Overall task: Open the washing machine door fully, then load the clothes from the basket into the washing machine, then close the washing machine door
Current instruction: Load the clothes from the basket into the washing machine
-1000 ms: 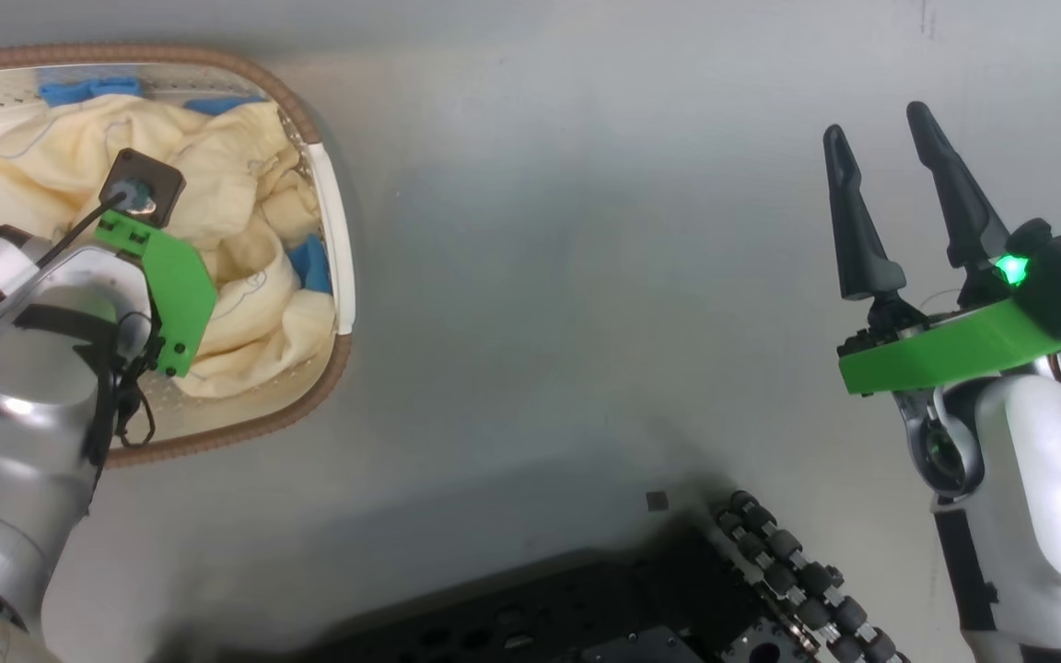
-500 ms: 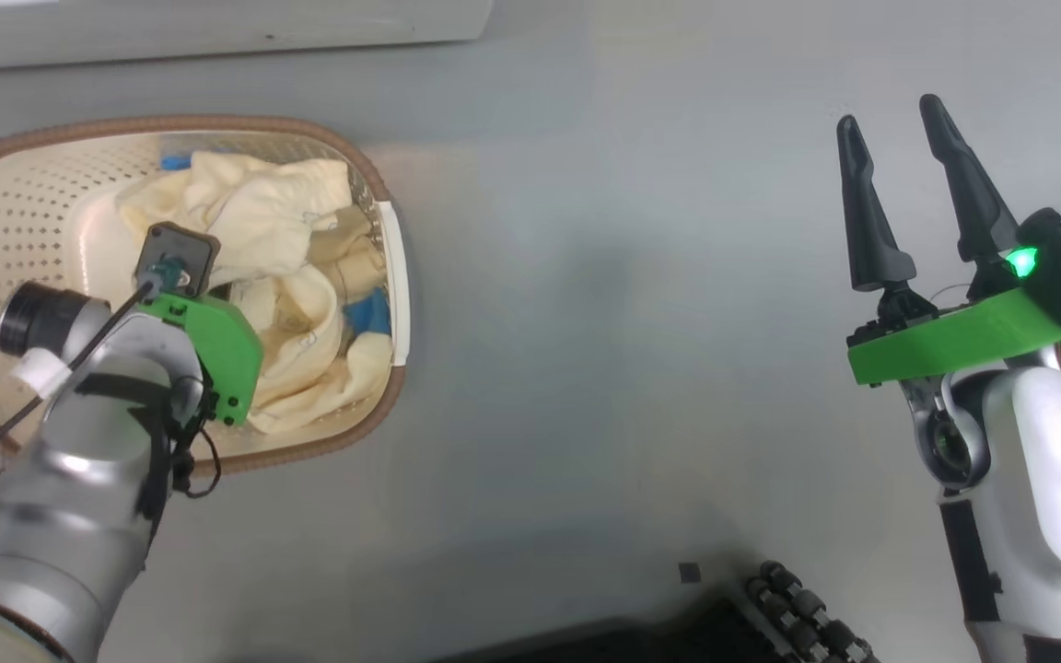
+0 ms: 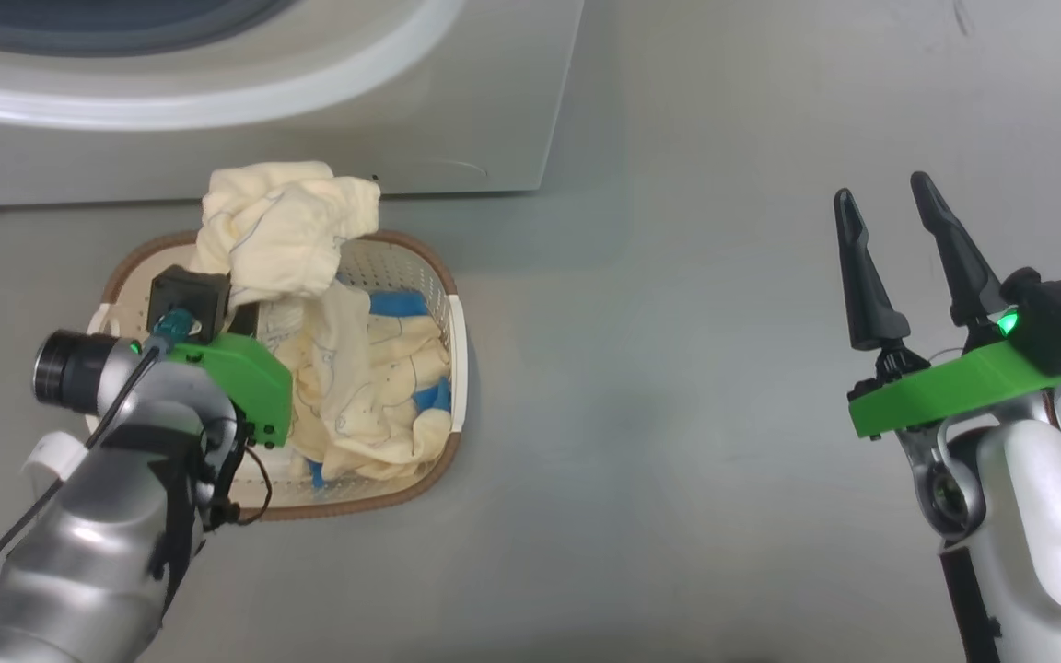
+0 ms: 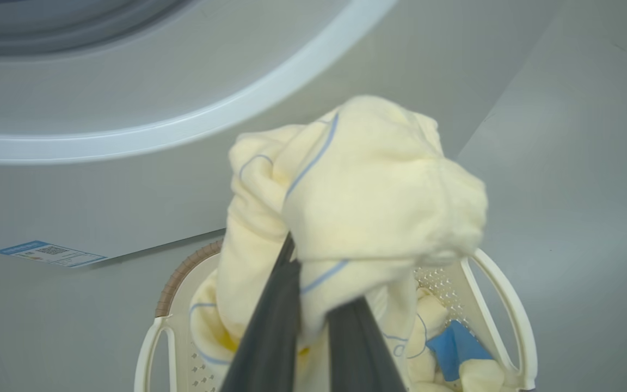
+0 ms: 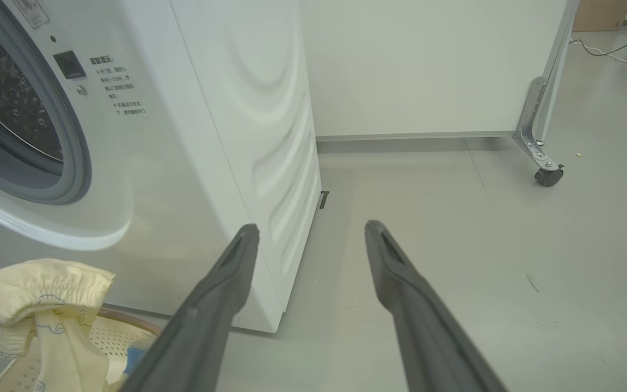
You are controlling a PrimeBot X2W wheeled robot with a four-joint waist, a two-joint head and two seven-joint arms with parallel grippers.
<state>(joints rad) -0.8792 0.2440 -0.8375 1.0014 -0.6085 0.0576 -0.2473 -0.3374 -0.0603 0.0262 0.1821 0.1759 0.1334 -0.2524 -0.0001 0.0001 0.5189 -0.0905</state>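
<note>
left claw [image 4: 316,277]: clamped on a cream garment [image 3: 286,216], hanging just above the basket [image 3: 434,267], right in front of the washer [image 3: 355,120]
clothes [image 3: 374,405]: rest sit in the basket, and the garment's tail seems to trail into them
tip: I'd lift till it hangs free, then push it deep into the drum [image 5: 14,109]
right claw [image 3: 880,189]: fingers wide apart, holding nothing, well off to the side
floor [image 3: 678,414]: smooth grey, so a snag might drag the basket
room: white wall, a caster [image 5: 547,175], cables [image 5: 613,51]
</note>
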